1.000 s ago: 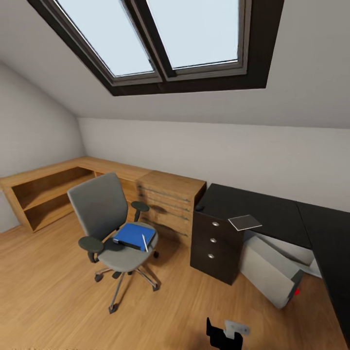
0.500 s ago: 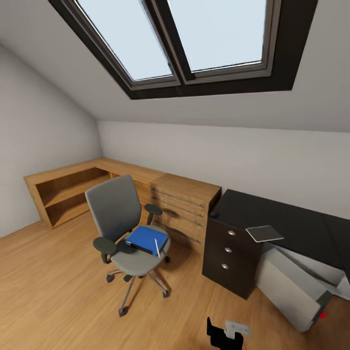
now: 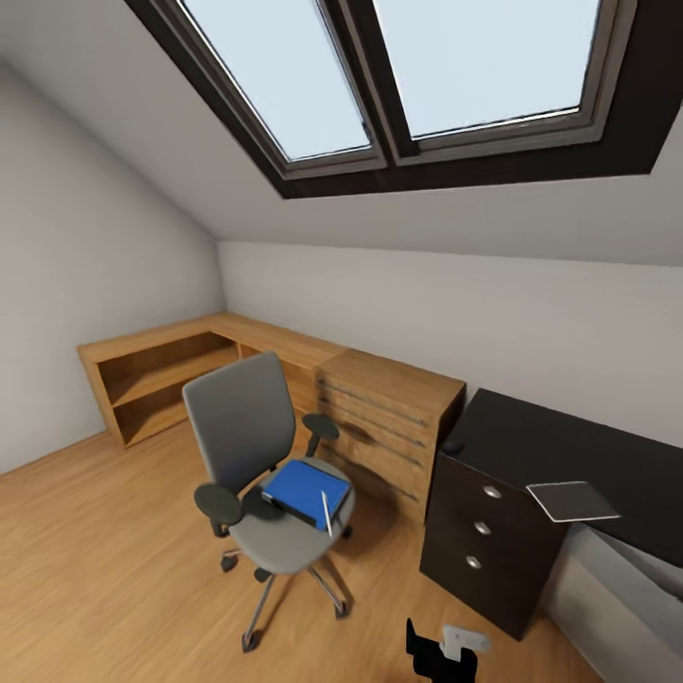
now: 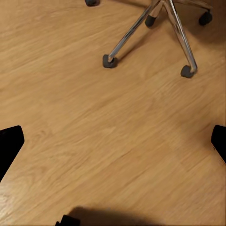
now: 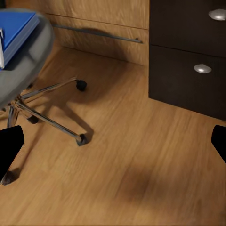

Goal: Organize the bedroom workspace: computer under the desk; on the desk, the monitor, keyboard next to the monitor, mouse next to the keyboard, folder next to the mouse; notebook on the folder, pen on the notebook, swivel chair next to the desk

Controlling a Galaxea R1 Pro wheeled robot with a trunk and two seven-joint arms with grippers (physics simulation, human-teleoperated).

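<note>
Diagonally, pen point(image 3: 325, 513) lies across folder point(image 3: 304, 491) on swivel chair point(image 3: 261, 474).

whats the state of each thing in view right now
Grey fabric swivel chair: upright, apart from desk.
Bright blue folder: flat on chair seat.
Thin white pen: lying on folder.
Black desk drawers: shut.
Left gripper: open, empty.
Right gripper: open, empty.

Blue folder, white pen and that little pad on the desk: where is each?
folder point(image 3: 302, 489), head view, middle of its blue cover.
pen point(image 3: 325, 513), head view, midway along its shaft.
notebook point(image 3: 573, 500), head view, centre of its top face.
</note>
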